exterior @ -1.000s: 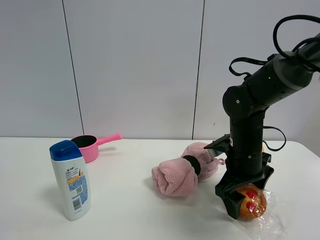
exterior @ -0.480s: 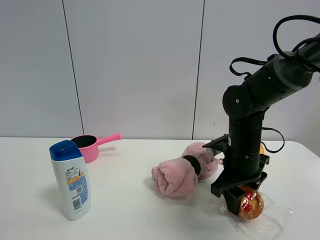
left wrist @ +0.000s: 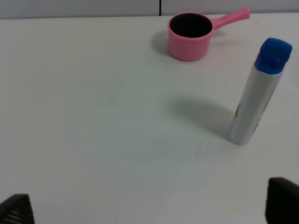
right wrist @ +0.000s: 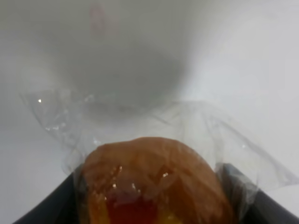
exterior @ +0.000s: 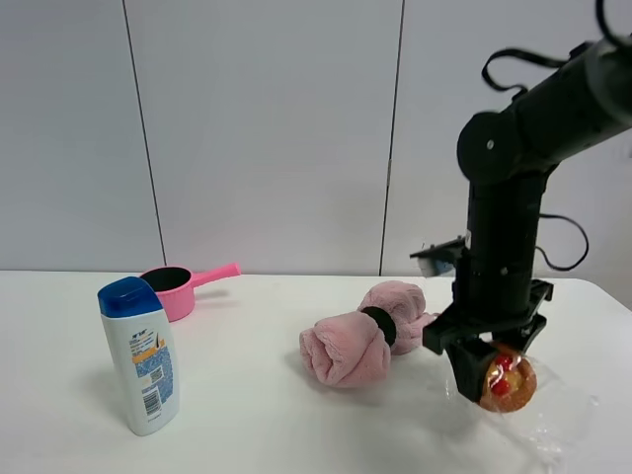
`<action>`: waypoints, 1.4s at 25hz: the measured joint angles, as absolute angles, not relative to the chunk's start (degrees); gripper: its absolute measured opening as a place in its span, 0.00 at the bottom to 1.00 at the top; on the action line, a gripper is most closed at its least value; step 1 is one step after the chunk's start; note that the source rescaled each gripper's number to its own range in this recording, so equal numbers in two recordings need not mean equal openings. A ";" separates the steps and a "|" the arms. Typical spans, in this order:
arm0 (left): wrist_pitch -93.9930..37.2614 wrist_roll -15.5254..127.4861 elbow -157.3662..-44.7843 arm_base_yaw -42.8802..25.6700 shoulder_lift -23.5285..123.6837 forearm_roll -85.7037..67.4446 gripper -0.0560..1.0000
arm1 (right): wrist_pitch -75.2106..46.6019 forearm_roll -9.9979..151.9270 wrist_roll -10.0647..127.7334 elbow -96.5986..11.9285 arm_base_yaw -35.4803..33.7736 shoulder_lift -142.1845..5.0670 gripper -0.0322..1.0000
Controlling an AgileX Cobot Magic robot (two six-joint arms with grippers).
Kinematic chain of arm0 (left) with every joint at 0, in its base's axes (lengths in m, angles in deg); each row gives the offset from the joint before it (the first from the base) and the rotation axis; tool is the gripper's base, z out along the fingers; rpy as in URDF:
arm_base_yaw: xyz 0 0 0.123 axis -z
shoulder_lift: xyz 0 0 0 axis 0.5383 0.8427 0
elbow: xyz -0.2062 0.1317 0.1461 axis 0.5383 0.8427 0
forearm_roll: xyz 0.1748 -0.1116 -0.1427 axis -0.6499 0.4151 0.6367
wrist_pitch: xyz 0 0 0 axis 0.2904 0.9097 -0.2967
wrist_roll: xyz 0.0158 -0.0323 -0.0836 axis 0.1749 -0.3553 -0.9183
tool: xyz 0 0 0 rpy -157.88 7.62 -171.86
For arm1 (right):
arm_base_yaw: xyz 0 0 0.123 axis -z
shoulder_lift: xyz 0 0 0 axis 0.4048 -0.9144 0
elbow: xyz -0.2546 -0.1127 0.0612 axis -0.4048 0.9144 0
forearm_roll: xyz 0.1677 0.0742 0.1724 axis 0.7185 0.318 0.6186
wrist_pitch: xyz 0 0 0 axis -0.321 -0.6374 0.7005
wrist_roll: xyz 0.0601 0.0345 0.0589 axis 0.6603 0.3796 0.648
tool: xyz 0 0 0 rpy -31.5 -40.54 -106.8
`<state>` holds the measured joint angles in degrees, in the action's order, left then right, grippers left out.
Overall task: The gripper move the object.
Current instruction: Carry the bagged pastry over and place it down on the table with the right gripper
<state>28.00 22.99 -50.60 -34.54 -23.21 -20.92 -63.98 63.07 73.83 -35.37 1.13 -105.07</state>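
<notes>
Right end effector [exterior: 490,373] clamped on tart [exterior: 510,381] — held just above tabletop [exterior: 257,420], presumably for carrying; plastic [exterior: 565,420] trailing.

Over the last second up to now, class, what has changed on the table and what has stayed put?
The right gripper, shut on the tart, rose and shifted slightly right in the high view, lifting the tart with its clear wrap trailing below. The bottle, pink scoop and pink towel roll stayed put.
</notes>
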 joint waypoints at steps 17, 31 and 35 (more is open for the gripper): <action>28.00 22.99 -50.60 -34.54 -23.21 -20.92 1.00 | -56.33 68.00 74.55 -35.42 -9.84 -80.51 0.03; 28.00 22.99 -50.60 -34.54 -23.21 -20.92 1.00 | -23.78 65.82 75.31 -35.42 -12.84 -87.88 0.03; 28.00 22.99 -50.60 -34.54 -23.21 -20.92 1.00 | -18.23 65.82 75.31 -35.42 -12.84 -92.64 0.03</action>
<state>28.00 22.99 -50.60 -34.54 -23.21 -20.92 -18.23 65.82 75.31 -35.42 -12.84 -92.64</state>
